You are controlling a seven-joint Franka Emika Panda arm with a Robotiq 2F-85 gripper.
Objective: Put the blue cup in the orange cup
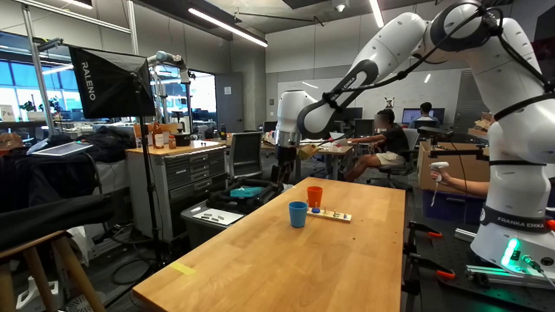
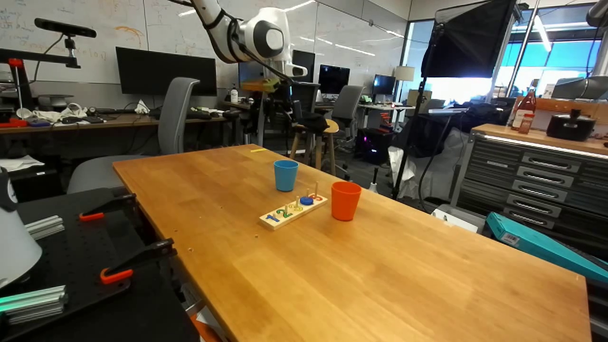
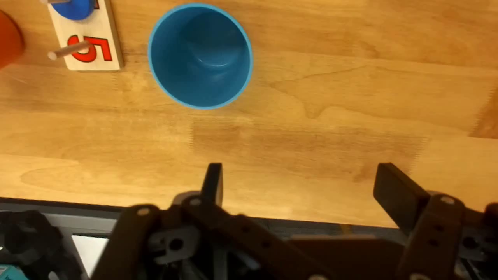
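The blue cup (image 1: 298,214) stands upright on the wooden table in both exterior views (image 2: 285,175). The wrist view looks down into its open mouth (image 3: 200,56), which appears empty. The orange cup (image 1: 315,197) stands upright nearby in both exterior views (image 2: 345,201), with the number board between or beside the cups. Only its edge shows at the left of the wrist view (image 3: 8,41). My gripper (image 3: 299,171) is open with nothing between its fingers, above the table and apart from both cups. It also hangs high in the exterior views (image 1: 282,175).
A wooden number board (image 2: 293,211) with upright pegs and a blue ring (image 2: 307,201) lies close to both cups. The table edge (image 3: 311,222) runs below my fingers in the wrist view. A dark bin with a teal box (image 1: 246,192) stands beside the table.
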